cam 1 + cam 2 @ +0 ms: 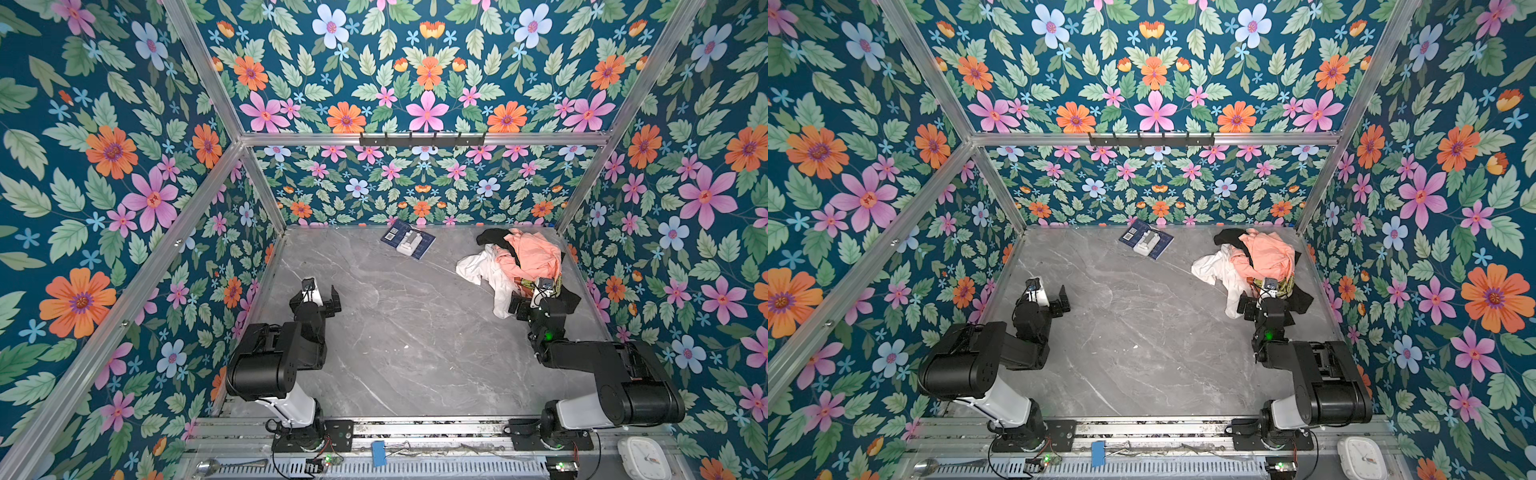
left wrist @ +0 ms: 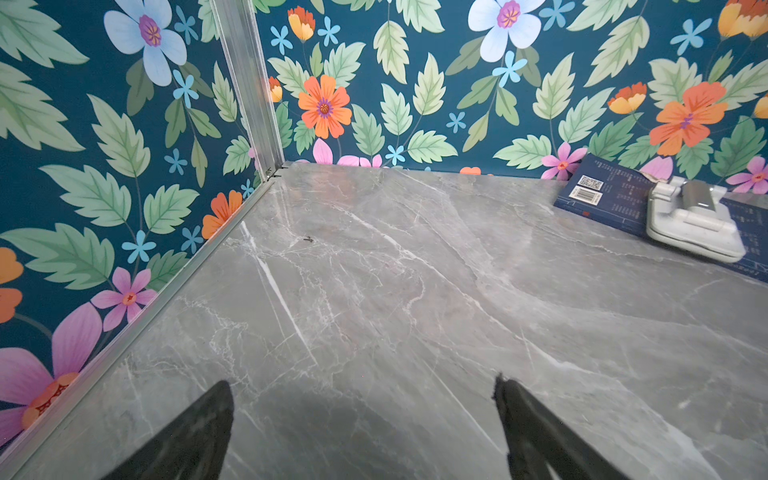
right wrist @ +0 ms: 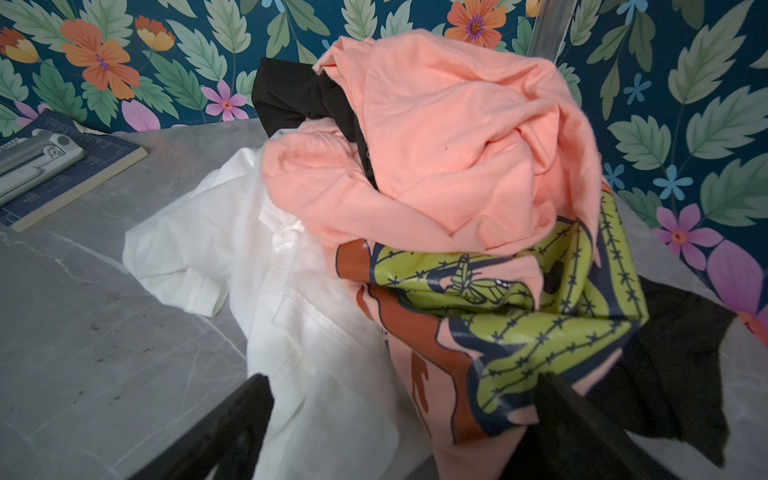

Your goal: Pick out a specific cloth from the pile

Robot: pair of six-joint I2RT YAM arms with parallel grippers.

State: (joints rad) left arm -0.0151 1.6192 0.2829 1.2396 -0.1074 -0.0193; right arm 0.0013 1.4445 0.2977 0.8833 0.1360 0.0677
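**Both claws open; white cloth lies in the pile**

One pile (image 1: 519, 266) sits in the far right corner of the table (image 1: 395, 332). It holds three colours of fabric: one white cloth (image 1: 482, 268), one pink garment (image 1: 534, 253) and black fabric (image 1: 492, 237).

The cloth spills from the pile's left side onto the table and lies partly under the pink garment. The pink garment tops the heap and shows a green print. Black fabric shows in two places, behind the pink and at the near right. Whether that is one piece I cannot tell.

Two claws are in view. The right claw (image 3: 403, 379) hovers at the pile's near edge with its jaws wide apart. One finger is over the cloth and the other is by the print; it grips nothing. The left claw (image 2: 361, 384) stands well apart over bare table, its jaws also wide and holding nothing.

One book (image 1: 392, 235) lies near the far edge, with one white clip (image 1: 409, 244) on it.
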